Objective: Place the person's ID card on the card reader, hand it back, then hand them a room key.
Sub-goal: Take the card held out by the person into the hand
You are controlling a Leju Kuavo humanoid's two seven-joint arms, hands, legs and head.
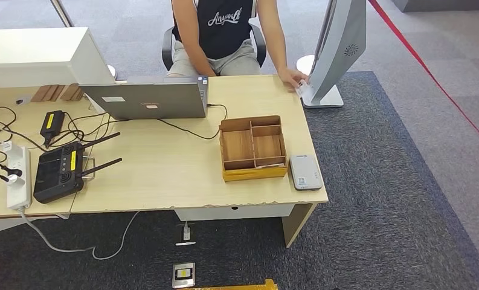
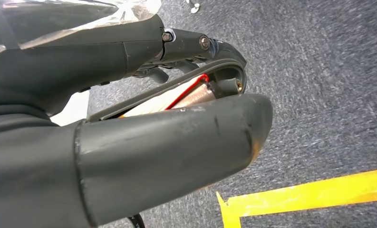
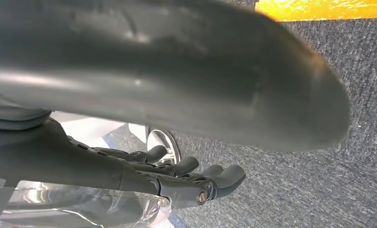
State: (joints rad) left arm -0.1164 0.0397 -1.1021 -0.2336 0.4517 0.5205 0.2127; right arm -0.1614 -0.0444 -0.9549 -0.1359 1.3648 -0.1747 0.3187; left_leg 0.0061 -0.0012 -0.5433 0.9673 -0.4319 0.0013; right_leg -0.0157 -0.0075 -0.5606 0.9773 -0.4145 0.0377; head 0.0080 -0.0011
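wooden desk, grey carpet, red floor line

An open laptop, black router and power strip sit on the desk.

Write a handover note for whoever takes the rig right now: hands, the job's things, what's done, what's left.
Right hand: hangs over the carpet, fingers apart, holding nothing.
Left hand: hangs too; grip unclear.
ID card: in the person's hand, far right desk edge.
Card reader: near right corner, nothing on it, beside the wooden tray.
Done: nothing.
Left: take card, read it, return it, give room key.
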